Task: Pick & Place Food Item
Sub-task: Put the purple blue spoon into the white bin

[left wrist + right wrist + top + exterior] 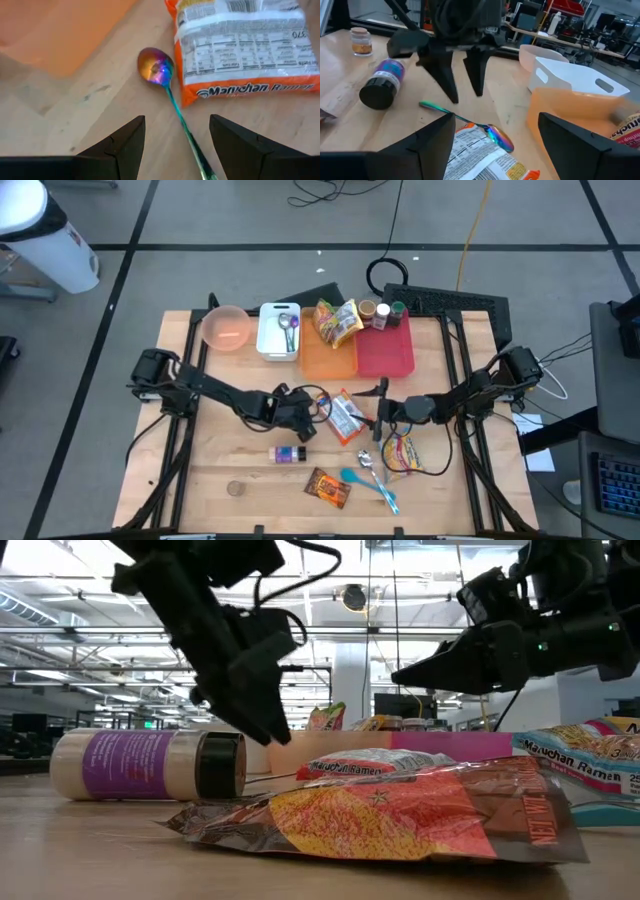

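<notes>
- The Maruchan ramen packet (343, 417) lies flat on the wooden table (200, 480) near its middle, in front of the orange tray (328, 358), between the two grippers
- An iridescent spoon (159, 70) lies just beside the packet, its bowl near the packet's corner and its handle running toward the left gripper
- The left gripper (312, 412) hovers over the spoon's handle with its fingers (120, 145) apart on either side of it, holding nothing
- The right gripper (375, 412) sits on the packet's other side, fingers (427, 145) spread wide and empty, pointed at the packet and spoon
- A purple-labelled bottle (288, 454) lies on its side nearer the front edge, close to the left gripper
- A brown snack bag (328, 487), a teal spoon (372, 485) and a second ramen packet (400, 452) lie toward the front right
- Behind, a red tray (386, 350) adjoins the orange one, with a white bin (277, 330) and pink bowl (227, 327) to their left
</notes>
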Robot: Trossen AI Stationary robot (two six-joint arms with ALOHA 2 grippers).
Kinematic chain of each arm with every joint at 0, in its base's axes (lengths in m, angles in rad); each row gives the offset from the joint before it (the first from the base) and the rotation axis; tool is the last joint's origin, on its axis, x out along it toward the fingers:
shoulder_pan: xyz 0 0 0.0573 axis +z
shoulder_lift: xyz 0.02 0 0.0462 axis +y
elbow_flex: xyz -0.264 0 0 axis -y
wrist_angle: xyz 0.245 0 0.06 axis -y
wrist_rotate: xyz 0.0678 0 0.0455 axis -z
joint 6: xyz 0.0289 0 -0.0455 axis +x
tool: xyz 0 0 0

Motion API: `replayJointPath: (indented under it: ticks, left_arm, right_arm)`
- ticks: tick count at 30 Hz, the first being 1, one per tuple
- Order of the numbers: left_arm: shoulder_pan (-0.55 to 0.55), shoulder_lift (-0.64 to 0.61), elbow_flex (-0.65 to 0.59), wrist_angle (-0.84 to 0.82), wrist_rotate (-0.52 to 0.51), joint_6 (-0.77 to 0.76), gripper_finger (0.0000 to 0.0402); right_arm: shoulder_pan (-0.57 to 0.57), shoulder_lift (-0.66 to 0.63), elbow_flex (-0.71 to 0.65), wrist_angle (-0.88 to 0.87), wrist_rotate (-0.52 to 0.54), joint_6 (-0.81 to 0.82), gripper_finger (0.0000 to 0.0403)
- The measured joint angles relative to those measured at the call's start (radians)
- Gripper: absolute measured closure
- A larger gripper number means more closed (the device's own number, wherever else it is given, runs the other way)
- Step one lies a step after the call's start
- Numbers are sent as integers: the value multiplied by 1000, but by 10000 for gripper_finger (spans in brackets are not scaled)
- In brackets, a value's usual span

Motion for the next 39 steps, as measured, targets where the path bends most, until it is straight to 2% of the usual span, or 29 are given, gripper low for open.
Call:
replayJointPath:
  ticks: [9, 14, 20, 26, 30, 39]
  left_arm:
    - [0, 130, 91, -5, 29, 8, 174]
    - [0, 193, 156, -82, 26, 8, 174]
    - [0, 207, 196, -163, -26, -9, 174]
    - [1, 206, 197, -216, -33, -65, 176]
    - [1, 206, 198, -249, -25, -95, 207]
    - [1, 206, 198, -255, -12, -92, 329]
  right_arm:
    - [0, 0, 2, 7, 0, -11, 126]
    - [0, 0, 2, -3, 0, -11, 126]
    - [0, 0, 2, -6, 0, -11, 126]
    - [0, 0, 2, -5, 1, -11, 126]
    - [0, 0, 2, -5, 1, -11, 126]
    - [0, 0, 2, -4, 2, -11, 126]
